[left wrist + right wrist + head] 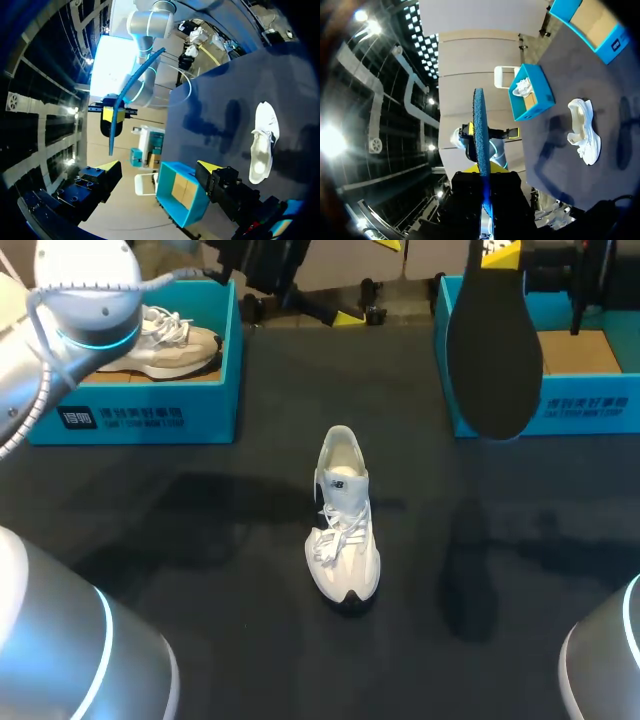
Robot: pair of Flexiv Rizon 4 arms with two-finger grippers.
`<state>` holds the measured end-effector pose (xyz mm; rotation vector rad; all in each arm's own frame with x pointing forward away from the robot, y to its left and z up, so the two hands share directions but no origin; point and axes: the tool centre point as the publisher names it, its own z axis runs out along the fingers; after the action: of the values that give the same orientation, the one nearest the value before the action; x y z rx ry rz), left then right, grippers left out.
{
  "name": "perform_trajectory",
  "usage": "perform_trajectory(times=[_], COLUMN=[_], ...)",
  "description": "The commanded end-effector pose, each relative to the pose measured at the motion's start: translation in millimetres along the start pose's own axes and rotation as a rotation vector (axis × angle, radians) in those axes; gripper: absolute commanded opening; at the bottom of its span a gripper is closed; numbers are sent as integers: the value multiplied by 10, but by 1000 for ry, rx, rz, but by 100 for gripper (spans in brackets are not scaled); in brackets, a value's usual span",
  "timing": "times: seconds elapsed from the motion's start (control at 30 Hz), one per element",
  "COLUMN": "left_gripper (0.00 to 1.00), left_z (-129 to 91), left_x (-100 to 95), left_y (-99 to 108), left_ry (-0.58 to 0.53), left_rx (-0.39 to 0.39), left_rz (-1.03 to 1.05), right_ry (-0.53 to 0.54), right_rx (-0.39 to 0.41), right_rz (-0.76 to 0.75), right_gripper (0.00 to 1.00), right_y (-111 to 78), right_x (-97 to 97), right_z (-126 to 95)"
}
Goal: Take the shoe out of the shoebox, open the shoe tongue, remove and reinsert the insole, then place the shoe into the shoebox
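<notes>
A white shoe (342, 520) lies on the dark table's middle, toe toward me, tongue opened up; it also shows as the shoe (262, 140) and the shoe (585, 131) in the wrist views. My right gripper (500, 250) is shut on the heel end of the dark insole (493, 350), which hangs high over the table at the right. Edge-on, the blue insole (480, 130) rises from between my right gripper (485, 172) fingers. My left gripper (160, 167) stands open and empty, raised at the table's far middle (368, 280). The insole (131, 85) is to the right of it.
An empty teal shoebox (590, 400) with a cardboard floor stands at the back right. A second teal box (130, 415) at the back left holds a beige and white shoe (165, 340). My left arm's elbow (85, 300) hangs over that box.
</notes>
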<state>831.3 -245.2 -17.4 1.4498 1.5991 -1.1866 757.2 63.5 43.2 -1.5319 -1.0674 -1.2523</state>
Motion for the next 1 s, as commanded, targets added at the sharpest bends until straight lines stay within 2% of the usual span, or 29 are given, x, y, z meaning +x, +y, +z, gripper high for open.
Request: perform_trajectory(times=[0.03,0.37,0.57,0.77,1.0], left_gripper=[100,100,100,100,100], left_z=[15,-56,-143,-126,-73], left_x=[42,-12,-4,-2,-11], left_y=[32,-53,-106,-136,-293], left_ry=[-123,-299,-337,-344,-381], left_rx=[-18,-33,-24,21,55], left_rz=[61,192,214,158,204], right_ry=[10,27,29,29,29], right_rx=[16,-7,-10,-10,-10], right_rz=[38,122,161,161,161], right_gripper=[0,0,0,0,0], right_y=[130,476,709,709,709], right_x=[-50,-171,-225,-225,-225], right_z=[147,331,436,436,436])
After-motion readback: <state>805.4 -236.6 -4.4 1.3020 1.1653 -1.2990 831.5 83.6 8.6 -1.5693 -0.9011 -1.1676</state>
